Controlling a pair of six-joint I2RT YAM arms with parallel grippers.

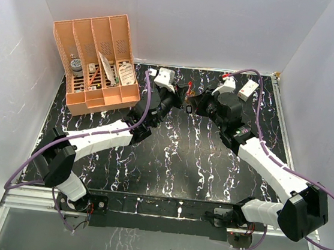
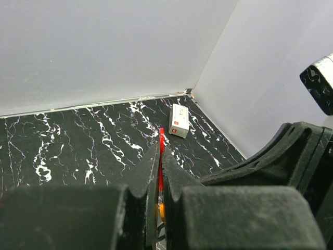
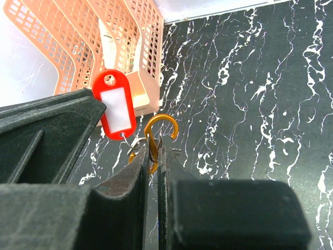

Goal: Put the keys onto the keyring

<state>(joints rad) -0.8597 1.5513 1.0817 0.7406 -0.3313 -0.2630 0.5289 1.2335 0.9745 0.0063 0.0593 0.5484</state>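
Shows, from above, two robot arms reaching toward 12 o'clock over a black, white-veined table (image 1: 168,167), grippers nose to nose there, a speck of red between them. Pinches, in the closed right gripper (image 3: 153,154), the stem of the keyring (image 3: 161,117), an orange-gold hook curling out past the fingertips. Shows a small silver ring (image 3: 136,145) just beside that stem, with a thin wire joining it to the red-headed key (image 3: 115,104) (a flat red tab with a white window and a punched hole) at 10 o'clock of the hook. Shows the left gripper (image 2: 161,156) with fingers a hairline slit apart, a red sliver edge-on inside the slit and an orange glint deeper in; cannot tell whether gripped or only seen through the gap. Sets a peach slotted organizer (image 1: 97,100) at 10 o'clock of the table and a small white box (image 1: 247,89) at 1 o'clock, near the far right corner.
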